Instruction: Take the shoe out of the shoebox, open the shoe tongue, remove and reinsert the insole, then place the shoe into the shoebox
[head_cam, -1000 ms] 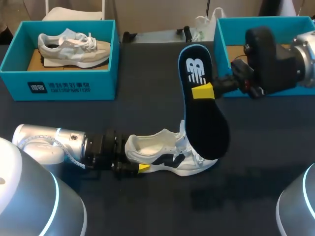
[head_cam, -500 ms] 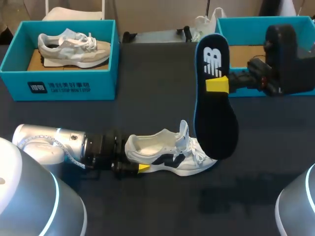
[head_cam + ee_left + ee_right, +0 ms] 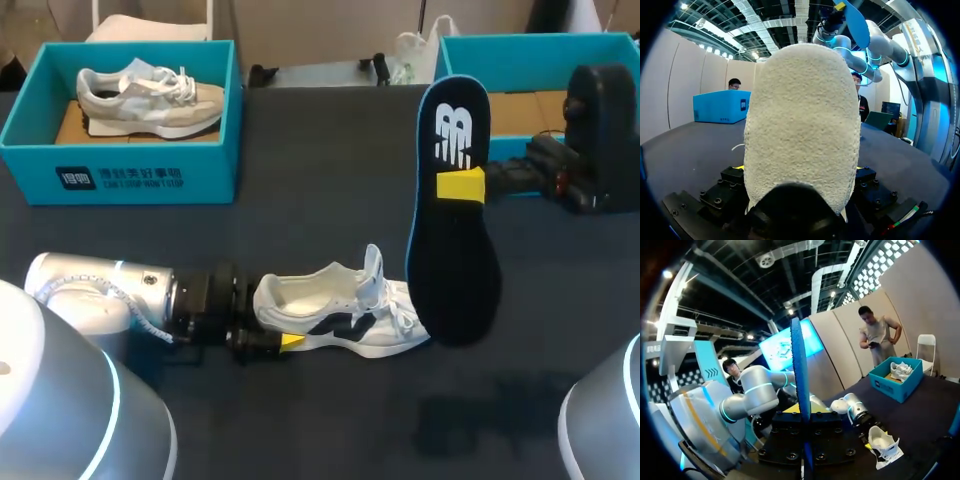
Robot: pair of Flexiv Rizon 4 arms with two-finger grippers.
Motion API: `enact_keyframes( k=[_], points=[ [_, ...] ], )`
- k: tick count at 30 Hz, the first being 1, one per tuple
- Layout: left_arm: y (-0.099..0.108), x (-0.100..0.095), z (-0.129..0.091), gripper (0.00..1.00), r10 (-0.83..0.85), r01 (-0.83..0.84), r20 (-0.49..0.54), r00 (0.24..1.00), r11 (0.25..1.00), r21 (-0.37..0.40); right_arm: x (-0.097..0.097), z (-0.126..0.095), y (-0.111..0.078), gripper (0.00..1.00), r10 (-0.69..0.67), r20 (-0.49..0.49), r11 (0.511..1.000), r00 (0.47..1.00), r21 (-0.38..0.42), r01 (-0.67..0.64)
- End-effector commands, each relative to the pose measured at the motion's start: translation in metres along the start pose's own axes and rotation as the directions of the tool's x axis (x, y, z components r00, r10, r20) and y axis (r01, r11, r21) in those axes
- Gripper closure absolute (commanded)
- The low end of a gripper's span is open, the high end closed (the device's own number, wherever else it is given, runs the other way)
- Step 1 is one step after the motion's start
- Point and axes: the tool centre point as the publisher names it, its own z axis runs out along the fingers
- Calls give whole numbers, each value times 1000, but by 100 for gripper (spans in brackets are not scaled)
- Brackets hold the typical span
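Note:
A white shoe (image 3: 340,315) with dark side marks lies on its sole on the dark table, toe to the right, tongue pulled up. My left gripper (image 3: 275,325) is shut on its heel, which fills the left wrist view (image 3: 802,125) between the fingers. The black insole (image 3: 455,250) with a blue rim hangs almost upright to the right of the shoe, its lower end close beside the toe. My right gripper (image 3: 462,185) is shut on the insole's upper half; in the right wrist view the insole (image 3: 800,375) stands edge-on between the jaws, the shoe (image 3: 883,445) far below.
A teal shoebox (image 3: 150,170) at the back left holds a grey shoe (image 3: 150,95). A second teal shoebox (image 3: 520,42) stands at the back right, partly behind my right arm. Bare table lies in front of the white shoe.
My right arm has carried the insole to the right, away from above the shoe, and turned it more upright. The left arm and the shoe have kept still.

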Motion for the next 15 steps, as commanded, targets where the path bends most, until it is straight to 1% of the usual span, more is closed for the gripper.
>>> enact_keyframes(
  k=[1,7,15],
  points=[
    [4,-1,0,100,0,0,2,1000,1000,1,1,7,-5,100,1,11,1000,1000,-15,0],
    [4,-1,0,100,0,0,2,1000,1000,1,-6,10,-5,100,-9,-1,1000,1000,-15,9],
    [4,-1,0,100,0,0,2,1000,1000,1,-26,7,1,100,5,-5,1000,1000,4,-5]
  ],
)
